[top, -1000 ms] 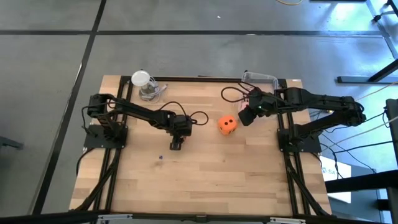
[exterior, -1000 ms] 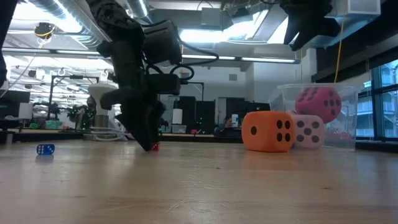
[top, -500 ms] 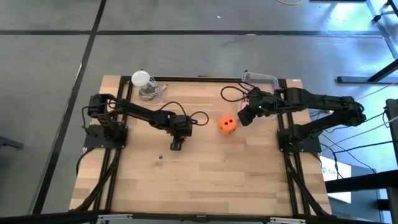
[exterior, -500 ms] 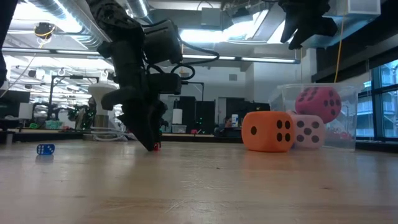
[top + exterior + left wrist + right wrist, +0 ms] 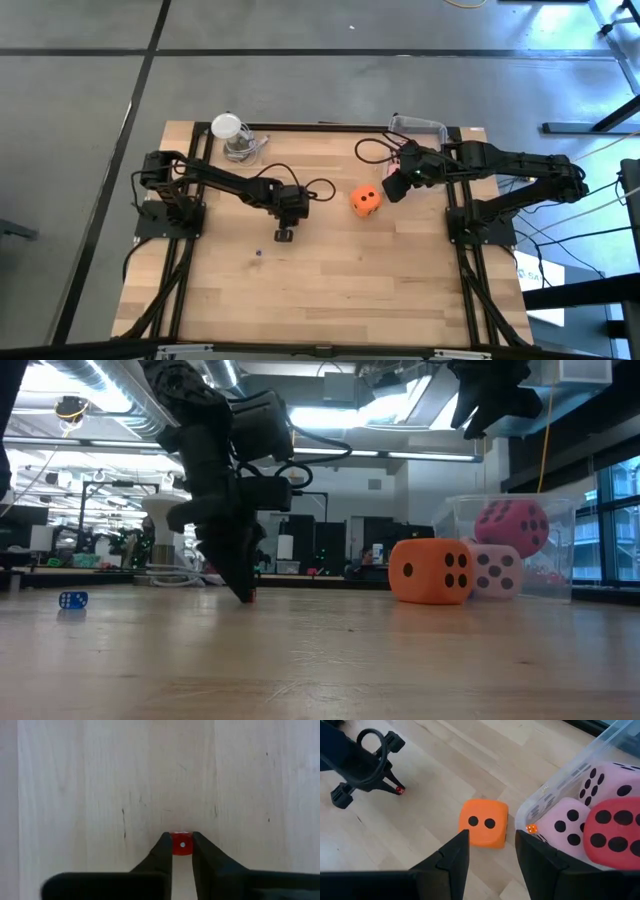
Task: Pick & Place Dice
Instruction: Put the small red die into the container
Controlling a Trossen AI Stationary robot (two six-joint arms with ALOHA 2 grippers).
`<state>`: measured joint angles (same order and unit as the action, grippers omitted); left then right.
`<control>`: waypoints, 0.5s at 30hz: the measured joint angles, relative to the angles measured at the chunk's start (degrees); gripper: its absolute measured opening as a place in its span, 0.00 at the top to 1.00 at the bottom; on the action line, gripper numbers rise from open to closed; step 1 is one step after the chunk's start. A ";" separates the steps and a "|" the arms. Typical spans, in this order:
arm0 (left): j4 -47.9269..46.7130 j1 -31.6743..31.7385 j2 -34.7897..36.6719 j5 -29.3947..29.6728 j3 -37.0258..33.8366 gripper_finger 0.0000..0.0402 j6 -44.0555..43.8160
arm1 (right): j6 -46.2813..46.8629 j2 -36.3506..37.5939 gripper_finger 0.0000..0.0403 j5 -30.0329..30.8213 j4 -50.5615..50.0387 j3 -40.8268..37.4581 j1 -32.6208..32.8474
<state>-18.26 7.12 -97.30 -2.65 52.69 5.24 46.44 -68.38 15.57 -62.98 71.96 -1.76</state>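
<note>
A tiny red die (image 5: 182, 845) lies on the wooden table left of centre, with my left gripper (image 5: 284, 236) shut on it. A fist-sized orange die (image 5: 366, 200) with dark pips sits on the table at centre right. My right gripper (image 5: 492, 834) hangs open well above it, touching nothing. Behind it, a clear bin (image 5: 570, 770) at the far right holds two pale pink dice (image 5: 560, 822), a red one (image 5: 612, 832) and a tiny orange die (image 5: 531, 828). My left gripper pinches the tiny red die by two opposite side faces (image 5: 175, 846), between the free ends of its two fingers. The fingers slant steeply down from the table's left side. The die sits on the tabletop (image 5: 250, 596).
A tiny blue die (image 5: 258, 253) lies on the table near the left gripper, toward the near edge. A clear cup with a white lid (image 5: 232, 134) stands at the far left corner. The near half of the table (image 5: 340, 300) is bare wood.
My left gripper has shut on the tiny red die, its fingers drawing together from either side while the hand stayed in place. The die has stayed on the table.
</note>
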 joint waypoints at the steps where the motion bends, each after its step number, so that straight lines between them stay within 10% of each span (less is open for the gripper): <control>1: -0.04 0.04 0.00 -0.45 0.00 0.96 -0.97 | 0.00 0.00 0.61 -0.01 0.00 0.00 0.00; 8: 0.23 0.17 -0.04 -3.70 0.00 0.98 -3.78 | -0.54 0.00 0.61 -0.11 -0.01 0.00 0.00; 15: 6.33 2.48 -0.25 -19.22 -0.20 0.98 -13.33 | -5.18 0.00 0.61 -0.13 0.23 0.00 1.29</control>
<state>-11.93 9.60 -97.54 -21.88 52.49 -8.09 41.26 -68.38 15.44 -62.75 71.96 -0.47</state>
